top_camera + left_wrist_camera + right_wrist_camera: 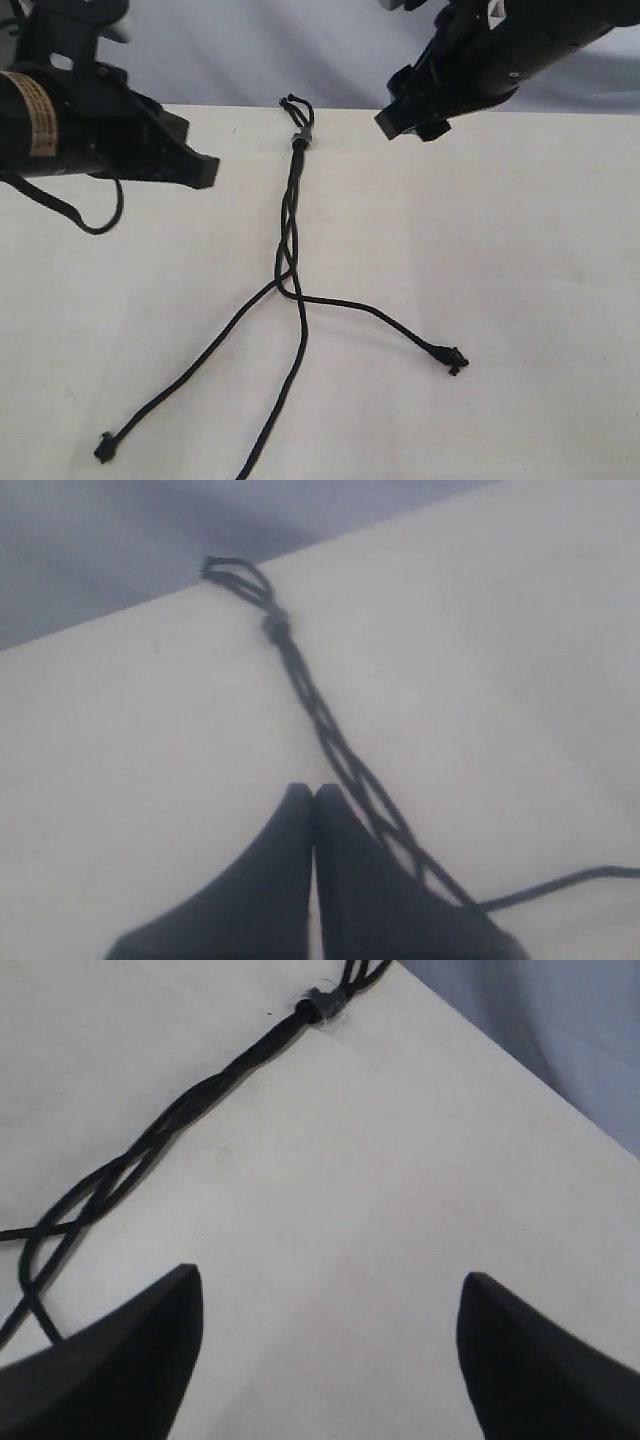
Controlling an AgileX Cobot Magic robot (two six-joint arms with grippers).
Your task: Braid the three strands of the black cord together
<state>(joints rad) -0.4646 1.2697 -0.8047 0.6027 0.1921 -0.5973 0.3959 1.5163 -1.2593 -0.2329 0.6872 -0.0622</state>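
Our left gripper (313, 792) has its matte black, wedge-shaped fingers pressed tight together on nothing, high above the table, left of the plaited stretch. Our right gripper (330, 1285) stands wide apart and empty over the bare, pale table (520, 300). The black cord (290, 215), thin, dull and woven in texture, lies flat. Its grey band (301, 138) and short loops sit at the table's far edge. From the band a loosely twisted length runs out, and the three strands (302, 340) fan out toward the near edge, two showing knotted, frayed tips.
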